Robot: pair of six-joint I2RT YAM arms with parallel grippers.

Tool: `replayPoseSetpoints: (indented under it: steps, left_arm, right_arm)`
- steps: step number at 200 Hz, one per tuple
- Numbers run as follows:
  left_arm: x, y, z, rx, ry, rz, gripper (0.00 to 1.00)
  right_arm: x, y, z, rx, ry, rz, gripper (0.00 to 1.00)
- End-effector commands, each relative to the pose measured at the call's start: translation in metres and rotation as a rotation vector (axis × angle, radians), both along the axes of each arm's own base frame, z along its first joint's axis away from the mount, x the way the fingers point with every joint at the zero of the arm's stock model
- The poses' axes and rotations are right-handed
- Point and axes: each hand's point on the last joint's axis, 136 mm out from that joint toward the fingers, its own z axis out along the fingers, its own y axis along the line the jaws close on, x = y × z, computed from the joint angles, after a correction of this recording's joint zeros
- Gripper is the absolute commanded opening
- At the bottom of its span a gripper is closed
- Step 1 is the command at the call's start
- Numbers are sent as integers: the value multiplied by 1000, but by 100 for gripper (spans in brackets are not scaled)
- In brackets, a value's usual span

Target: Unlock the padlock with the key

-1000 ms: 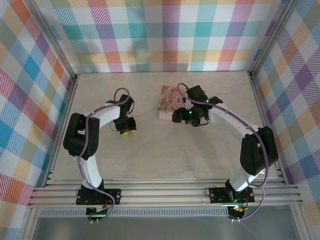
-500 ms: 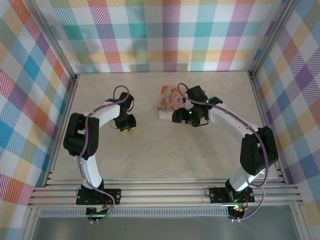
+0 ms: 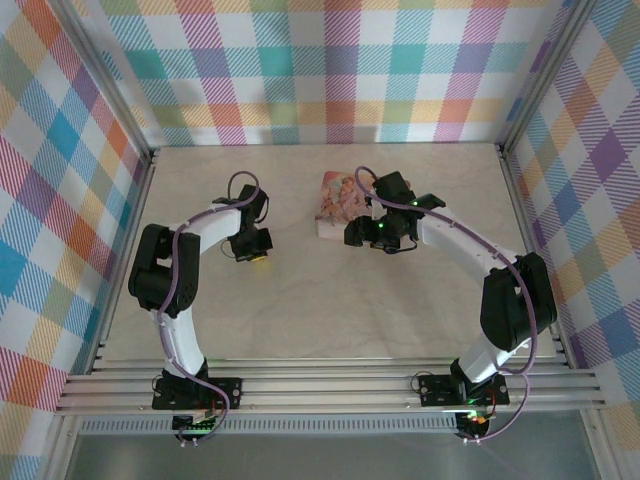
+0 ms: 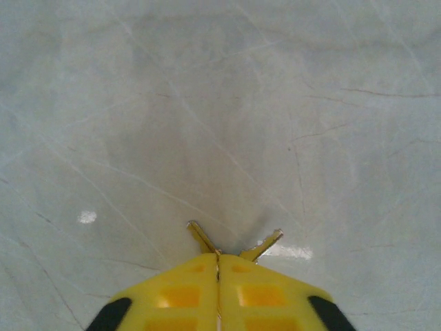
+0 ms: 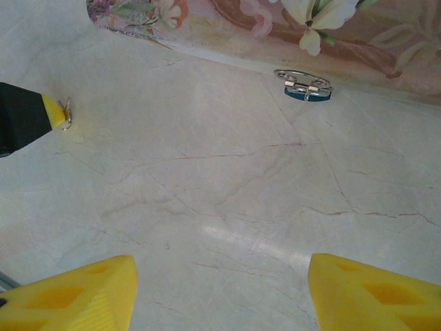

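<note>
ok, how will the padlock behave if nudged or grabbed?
Padlock looks metal, so likely rigid and dense for its size. Lying on the smooth table, it would probably slide, not roll. Tiny beside the open right pincer; may slip.

My bench (image 3: 330, 300) was a pale, marbled slab, crossed by fine veins and thin scratches. A pink illustrated box (image 3: 338, 200) lay flat on it, toward the far edge and about midway between the left and right edges. The padlock (image 5: 306, 88), tiny, with a teal body and a silver shackle, lay on the bare surface just beside one edge of the box. I couldn't tell whether the two touched. Toward the left edge from the box, a small white speck (image 4: 87, 217) marked the surface.
</note>
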Motion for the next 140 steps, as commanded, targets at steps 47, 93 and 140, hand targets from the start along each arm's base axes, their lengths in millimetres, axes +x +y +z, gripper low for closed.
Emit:
replayPoseSetpoints:
  steps: [47, 93, 140]
  left_arm:
    - [-8, -14, 26, -73, -67, -149, 0]
    - [-11, -29, 60, -161, -165, -213, 0]
    - [-11, -49, 102, -272, -258, -220, 0]
  right_arm:
    - [1, -7, 16, 48, -22, -34, 67]
    - [5, -15, 31, 129, -34, -89, 65]
    - [0, 11, 45, 331, -17, -59, 62]
